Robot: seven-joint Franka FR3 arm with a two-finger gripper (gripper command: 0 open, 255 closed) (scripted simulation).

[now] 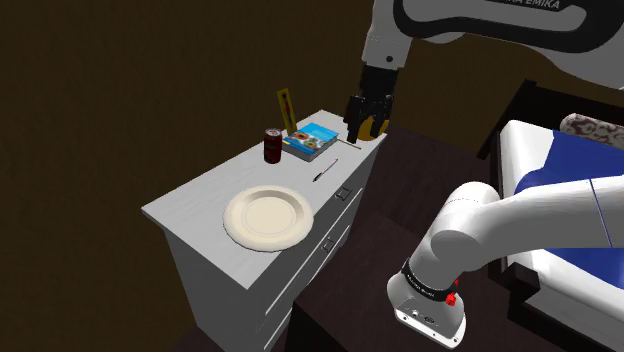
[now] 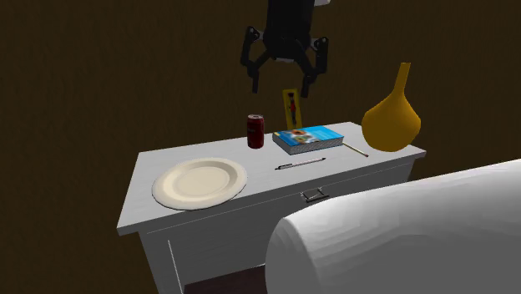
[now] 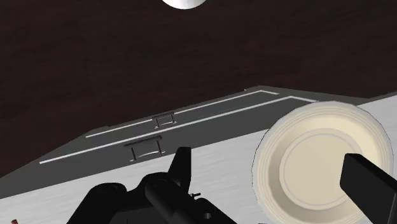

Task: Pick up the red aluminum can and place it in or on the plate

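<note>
A dark red can [image 1: 272,146] [image 2: 256,131] stands upright near the back of a white nightstand top [image 1: 190,205] [image 2: 144,196]. A cream plate [image 1: 233,222] [image 2: 164,191] [image 3: 263,154] lies empty toward the front of it. My black gripper [image 1: 367,118] [image 2: 282,79] [image 3: 273,184] hangs open well above the top, out in front of its front edge, holding nothing. In the wrist view its fingers [image 3: 181,168] stand wide apart, with the plate far below them.
A blue book [image 1: 310,140] [image 2: 309,139], a pen [image 1: 327,172] [image 2: 300,164], an upright yellow card [image 1: 286,108] [image 2: 290,108] and an orange vase [image 2: 391,117] share the top. Two drawers with handles [image 3: 146,151] face a bed with white bedding [image 2: 401,234].
</note>
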